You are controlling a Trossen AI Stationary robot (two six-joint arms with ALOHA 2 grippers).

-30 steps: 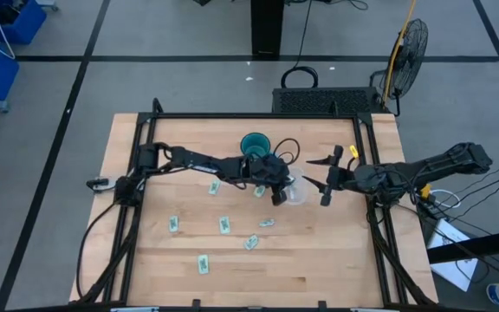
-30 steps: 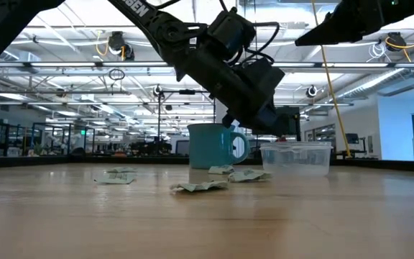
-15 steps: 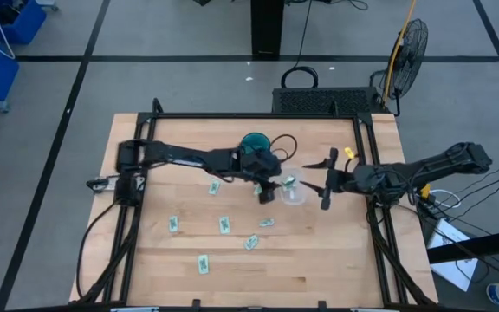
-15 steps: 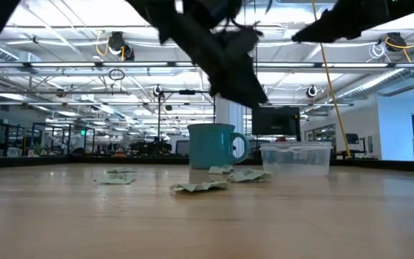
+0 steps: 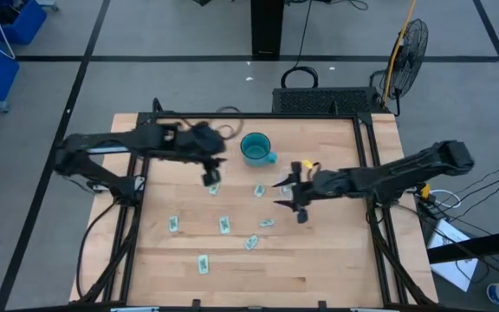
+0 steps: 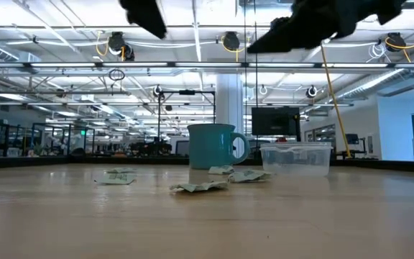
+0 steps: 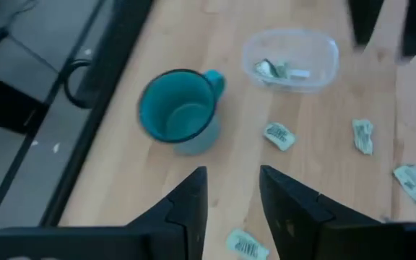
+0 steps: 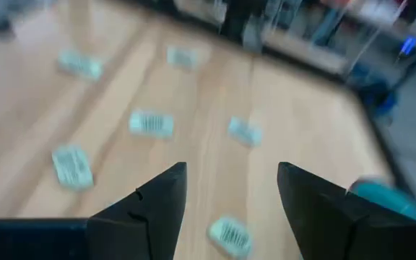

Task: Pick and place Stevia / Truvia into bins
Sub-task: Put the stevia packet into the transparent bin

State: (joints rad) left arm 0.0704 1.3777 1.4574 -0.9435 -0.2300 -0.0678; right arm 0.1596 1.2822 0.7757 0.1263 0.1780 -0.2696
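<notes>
Several pale green and white packets lie flat on the wood, among them one (image 5: 259, 191) near the mug, one (image 5: 268, 223) and one (image 5: 224, 225). The clear bin (image 7: 289, 60) stands beside the teal mug (image 5: 255, 148) and holds packets (image 7: 271, 69); in the high view my right arm covers most of it. My left gripper (image 5: 210, 176) is open and empty, high above the table left of the mug, over a packet (image 5: 214, 187). My right gripper (image 5: 282, 196) is open and empty, raised above the bin's left side, facing the loose packets (image 8: 150, 123).
The mug (image 6: 218, 146) stands just left of the bin (image 6: 295, 158) in the low view, with packets (image 6: 200, 186) lying in front of them. A black frame rail (image 5: 249, 116) runs along the table's far edge. Bare wood lies toward the near edge (image 5: 319, 269).
My left gripper has pulled away from above the bin, rising and swinging toward the table's left, past the mug. My right gripper has moved from the bin's right side toward the left, over the bin. The loose packets on the table have stayed put.
</notes>
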